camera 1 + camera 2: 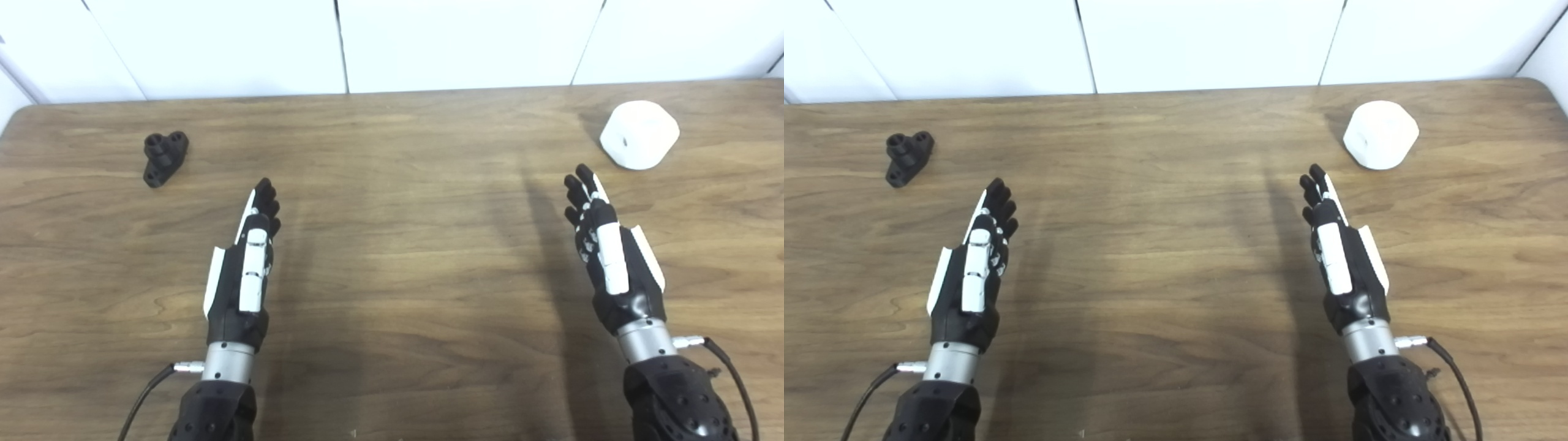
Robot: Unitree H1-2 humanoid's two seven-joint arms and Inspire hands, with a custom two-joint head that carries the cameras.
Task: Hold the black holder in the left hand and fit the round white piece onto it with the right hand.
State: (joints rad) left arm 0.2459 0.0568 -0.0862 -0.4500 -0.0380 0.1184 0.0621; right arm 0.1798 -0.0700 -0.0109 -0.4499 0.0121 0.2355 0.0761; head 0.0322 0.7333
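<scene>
The black holder (164,157) lies on the wooden table at the far left, a small part with round sockets. The round white piece (639,135) sits at the far right of the table. My left hand (245,263) is open and empty, fingers stretched forward, lying near and to the right of the holder with a clear gap between them. My right hand (606,245) is open and empty, fingers pointing toward the white piece, just short of it and a little to its left. Both objects also show in the right eye view: the holder (908,157) and the white piece (1380,135).
The wooden table (398,202) ends at a white panelled wall (392,43) behind. Cables run from both wrists near the bottom edge.
</scene>
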